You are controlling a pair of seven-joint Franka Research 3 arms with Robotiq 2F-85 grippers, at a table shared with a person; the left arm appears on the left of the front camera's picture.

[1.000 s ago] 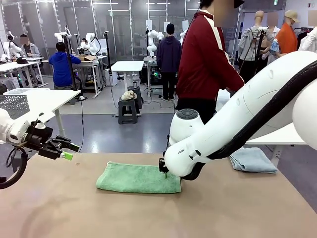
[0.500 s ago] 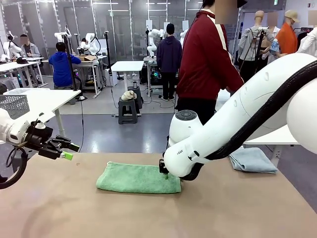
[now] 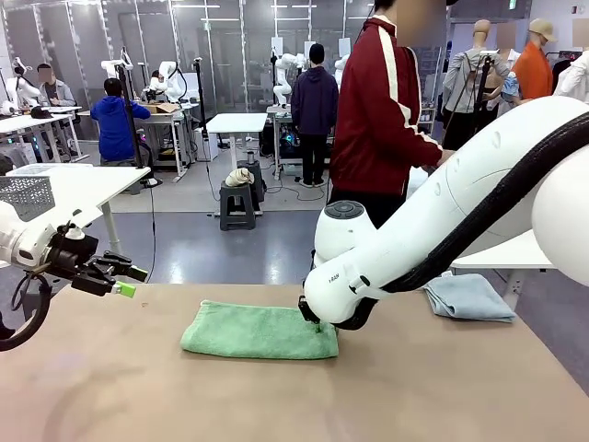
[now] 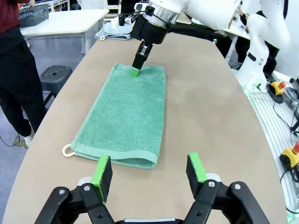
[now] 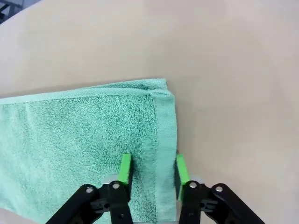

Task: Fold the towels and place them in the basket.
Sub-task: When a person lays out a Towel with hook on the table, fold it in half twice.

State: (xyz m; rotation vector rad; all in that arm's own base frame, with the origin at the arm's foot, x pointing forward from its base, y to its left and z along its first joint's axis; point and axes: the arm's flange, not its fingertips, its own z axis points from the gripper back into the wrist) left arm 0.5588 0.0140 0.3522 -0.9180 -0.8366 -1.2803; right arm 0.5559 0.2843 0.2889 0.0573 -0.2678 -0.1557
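Note:
A green towel (image 3: 258, 331) (image 4: 124, 114) (image 5: 79, 130) lies folded flat near the table's far edge. My right gripper (image 3: 316, 324) (image 4: 135, 72) (image 5: 152, 170) is down on its right end, fingers astride the hemmed edge and closing on it. My left gripper (image 3: 129, 281) (image 4: 149, 170) hovers open off the towel's left end, holding nothing. A light blue-grey towel (image 3: 469, 296) (image 4: 114, 29) lies folded at the far right of the table. A dark mesh basket (image 4: 33, 14) stands on a white side table beyond it.
A person in a dark red jacket (image 3: 377, 101) stands at the far side of the table, just behind the right arm. A paler grey mesh basket (image 3: 26, 195) sits on a white table at the left. The near half of the brown table (image 3: 276, 405) is bare.
The right gripper's fingers are closing on the green towel's right end, and the towel has shifted slightly. The person has turned to the right. The left arm has not moved.

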